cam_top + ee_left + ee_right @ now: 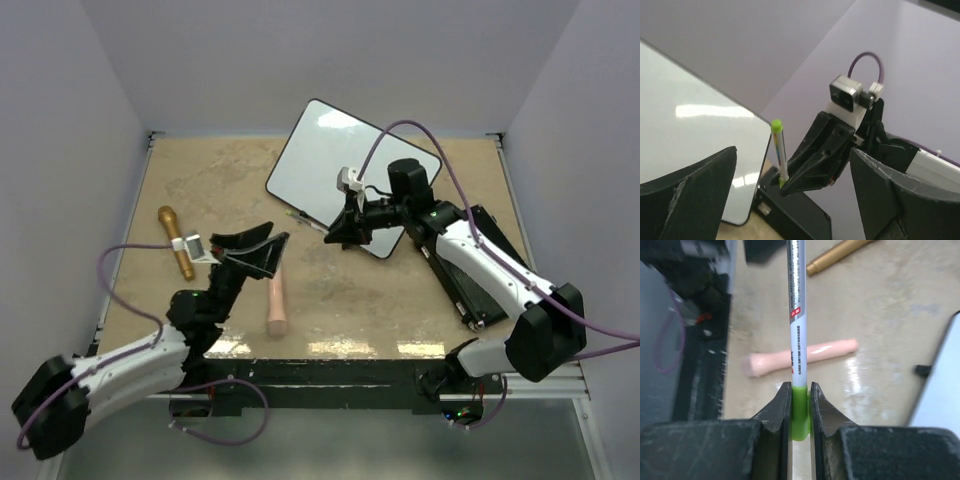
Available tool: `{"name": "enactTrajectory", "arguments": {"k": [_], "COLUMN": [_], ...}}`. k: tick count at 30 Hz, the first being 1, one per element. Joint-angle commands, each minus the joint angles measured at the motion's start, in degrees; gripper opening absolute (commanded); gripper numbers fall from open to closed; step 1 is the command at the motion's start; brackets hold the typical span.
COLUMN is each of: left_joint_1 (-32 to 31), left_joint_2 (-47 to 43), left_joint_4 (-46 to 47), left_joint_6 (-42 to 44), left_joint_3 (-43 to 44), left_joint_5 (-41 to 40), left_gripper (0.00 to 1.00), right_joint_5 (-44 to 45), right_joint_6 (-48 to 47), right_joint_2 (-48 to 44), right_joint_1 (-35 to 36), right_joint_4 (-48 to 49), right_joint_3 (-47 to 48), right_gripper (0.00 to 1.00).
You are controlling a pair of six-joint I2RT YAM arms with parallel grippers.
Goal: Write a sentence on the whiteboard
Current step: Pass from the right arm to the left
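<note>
I had the right gripper clamped on the green end of a marker, fingers pressed tight on either side of it. The marker's pale barrel stuck straight out from the fingertips. That gripper hung above the table, just off the near edge of the whiteboard. The whiteboard lay at the far side of the table, a little right of centre and turned askew. The left gripper sat left of the right one, near but apart, with its fingers spread wide and nothing between them. A pink cylinder lay on the table near the left gripper, and a gold one lay further left. A black case rested under the right arm on the right side.
</note>
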Motion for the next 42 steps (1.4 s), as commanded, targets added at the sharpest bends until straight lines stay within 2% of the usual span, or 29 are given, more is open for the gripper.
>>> {"name": "enactTrajectory", "arguments": {"k": [1,2,4,5,6,7,8,9,11,15,21,26,31,38,42], "left_joint_1": [8.26,9.32,9.33,9.33,9.33,9.24,9.24,9.33,9.15,8.98,7.92,7.83,7.92,8.01,8.01], "left_joint_2": [-19.16,-23.64,-24.82,-23.69,-22.29,-20.62,-16.86,-15.09,-10.79,-5.76,-0.57,0.40,-3.89,-15.41,-18.41], "left_joint_4": [-22.64,-40.39,-55.62,-67.26,-72.95,-76.92,-83.14,-85.03,-87.67,-86.55,-81.98,-76.53,-66.09,-49.47,-42.17], "left_joint_6": [9.30,13.37,25.55,28.58,31.66,36.91,39.05,41.95,45.48,48.56,48.48,46.37,42.77,34.69,32.23], "left_joint_3": [5.93,8.85,18.13,21.15,23.97,28.87,31.01,33.81,35.50,37.18,36.30,34.55,28.58,14.53,10.47], "left_joint_5": [22.10,24.17,30.47,32.69,35.50,41.62,42.98,45.96,46.95,51.33,54.15,55.30,54.25,51.96,52.22], "left_gripper": [1.00,1.00,1.00,1.00,1.00,1.00,1.00,1.00,1.00,0.97,0.89,0.75,0.64,0.65,0.65], "right_joint_5": [9.00,12.23,13.84,15.59,16.39,17.09,18.93,19.55,20.44,20.27,17.89,16.05,13.06,5.33,2.95], "right_joint_6": [-29.62,-32.61,-40.00,-41.51,-44.31,-45.12,-45.30,-45.47,-44.87,-42.67,-42.14,-42.14,-41.96,-42.05,-41.52], "right_joint_2": [0.08,0.25,0.17,-0.09,-0.62,-0.71,-0.89,-0.97,-1.06,-1.85,-2.12,-1.77,-2.12,-4.05,-4.31], "right_joint_1": [0.06,0.15,0.06,0.15,0.76,1.29,1.99,3.74,5.50,7.53,8.06,8.23,8.24,8.24,8.15], "right_joint_4": [-28.47,-31.64,-38.68,-41.40,-42.56,-43.27,-43.54,-43.80,-43.46,-42.48,-42.57,-42.57,-43.19,-44.24,-43.19], "right_joint_3": [11.46,13.39,14.64,15.25,15.52,15.78,16.13,16.40,17.19,17.54,17.37,17.28,17.89,17.81,16.75], "right_gripper": [0.00,0.00,0.00,0.00,0.00,0.00,0.00,0.00,0.00,0.00,0.00,0.00,0.00,0.00,0.00]}}
